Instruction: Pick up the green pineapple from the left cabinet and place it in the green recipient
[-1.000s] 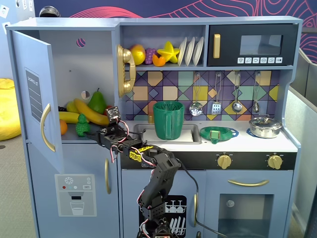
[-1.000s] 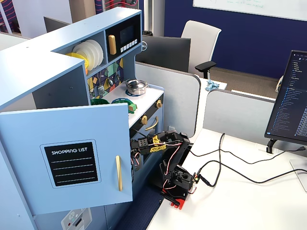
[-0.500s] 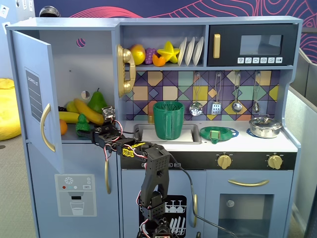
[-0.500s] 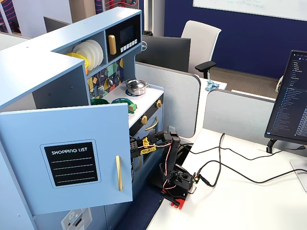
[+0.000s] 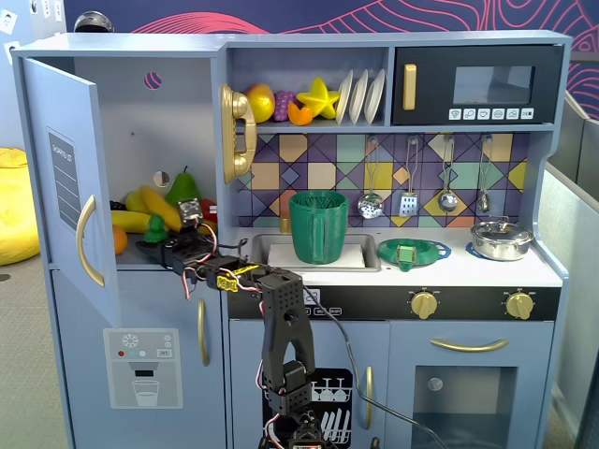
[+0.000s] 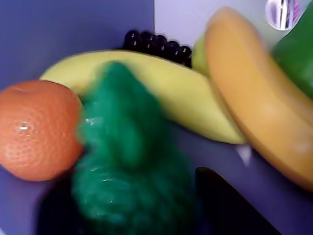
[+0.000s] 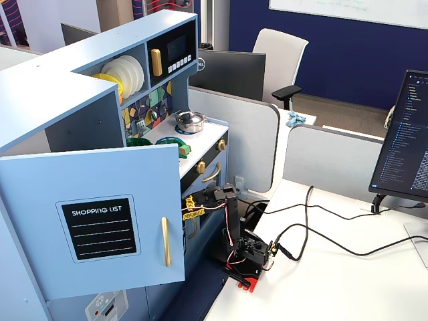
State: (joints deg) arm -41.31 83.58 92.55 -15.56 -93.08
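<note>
The green pineapple point(image 6: 128, 161) stands on the shelf of the left cabinet point(image 5: 178, 112), whose door point(image 5: 67, 187) is swung open. It is beside an orange point(image 6: 36, 129) and in front of a yellow banana point(image 6: 166, 93). In a fixed view it shows small at the shelf's front point(image 5: 154, 229). My gripper point(image 6: 131, 183) reaches into the cabinet point(image 5: 165, 245); its two dark jaws press on either side of the pineapple's body, which looks blurred. The green recipient point(image 5: 318, 227) stands upright in the sink to the right.
A second, orange-toned banana point(image 6: 254, 112), dark grapes point(image 6: 156, 43) and a green pear point(image 5: 183, 187) crowd the shelf behind. A flat green dish point(image 5: 412, 253) and a pot point(image 5: 502, 240) sit on the counter. In a fixed view the open door point(image 7: 100, 221) hides the gripper.
</note>
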